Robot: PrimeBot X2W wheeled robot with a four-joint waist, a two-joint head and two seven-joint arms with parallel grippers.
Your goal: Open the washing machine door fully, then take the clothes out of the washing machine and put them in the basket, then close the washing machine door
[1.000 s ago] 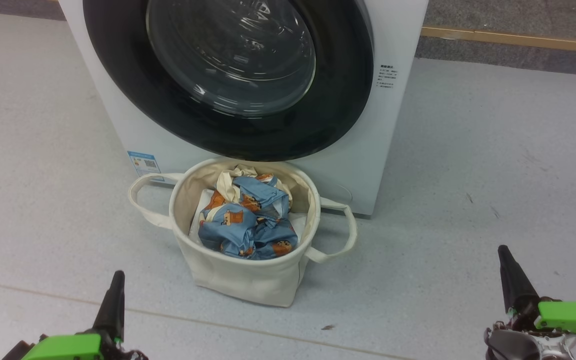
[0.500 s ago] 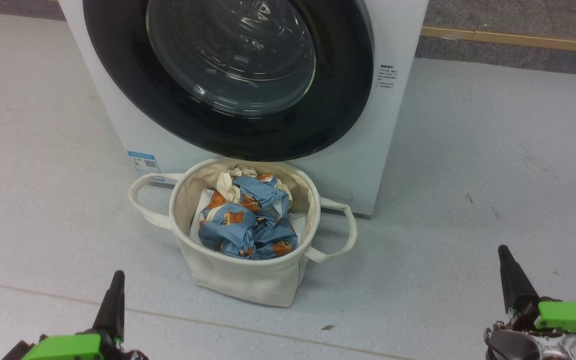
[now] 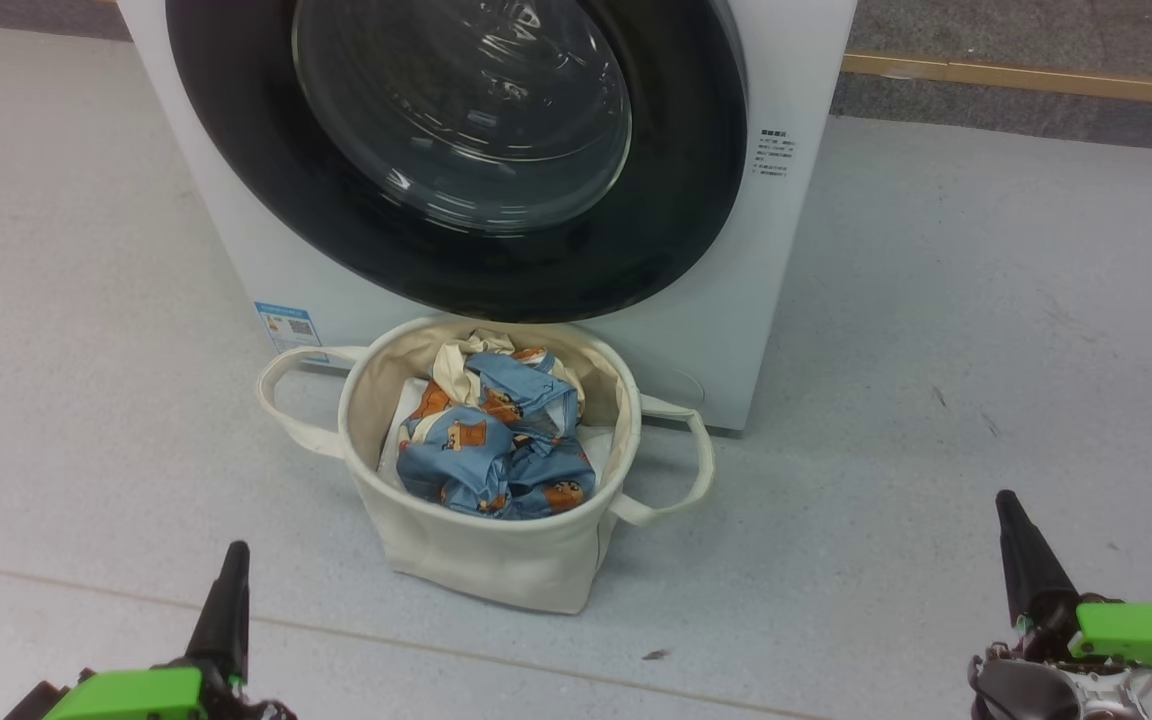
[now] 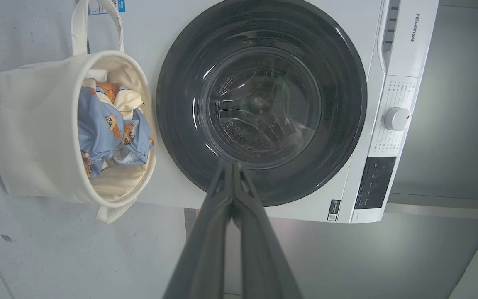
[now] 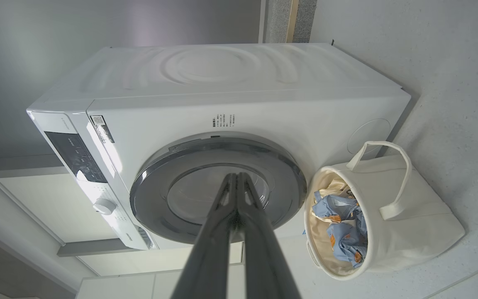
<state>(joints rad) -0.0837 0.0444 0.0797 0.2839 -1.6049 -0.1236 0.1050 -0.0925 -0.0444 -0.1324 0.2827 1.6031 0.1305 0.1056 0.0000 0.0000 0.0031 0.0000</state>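
We see the basket point(image 3: 496, 565) on the grey floor point(image 3: 936, 300), just in front of the washing machine point(image 3: 796, 70) and below its closed washing machine door point(image 3: 696, 200), with the clothes point(image 3: 496, 450) heaped inside. Our left gripper point(image 3: 236, 552) and right gripper point(image 3: 1004, 500) hover low on either side, fingers pressed together and empty.

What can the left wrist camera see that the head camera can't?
Left wrist view's extras: a white dial and a dark control panel. Head view's extras: the right end effector, shut, and a wooden strip along the floor's far edge. Shared: the closed door, the basket with the clothes inside, and the shut left end effector.
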